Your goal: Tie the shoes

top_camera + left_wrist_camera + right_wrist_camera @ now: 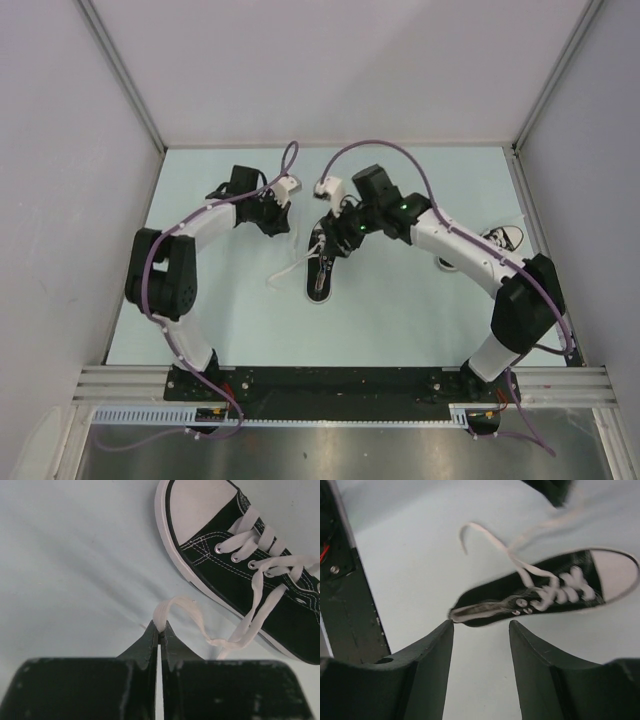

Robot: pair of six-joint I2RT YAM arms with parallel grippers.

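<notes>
Two shoes on the table (400, 320). The centre shoe (320, 272) sits upright on its sole between the two arms. The second shoe (506, 238) is at the right edge, partly hidden under the right arm, nothing touching it. The centre shoe is laced through the eyelets but not knotted.

Left gripper (159, 626) is clamped tight on the held lace (186, 609) close to its end, low over the table and near the shoe's side. That lace has slack and a curl in it.

Right gripper (481, 630) is about half open and holds nothing, hovering with the heel end nearest its fingers. The free lace (481, 534) lies loose on the table beside the shoe.

My read of the step in hand: pick up the free lace so both ends can be crossed.
- Straddle the lace mid-run, not at the tip.
- Get the fingers down flat to the table and close fully before lifting.
- Left arm keeps tension light. The shoe looks light and nothing pins it, so a hard pull will likely drag it.

Containers: none in view.
</notes>
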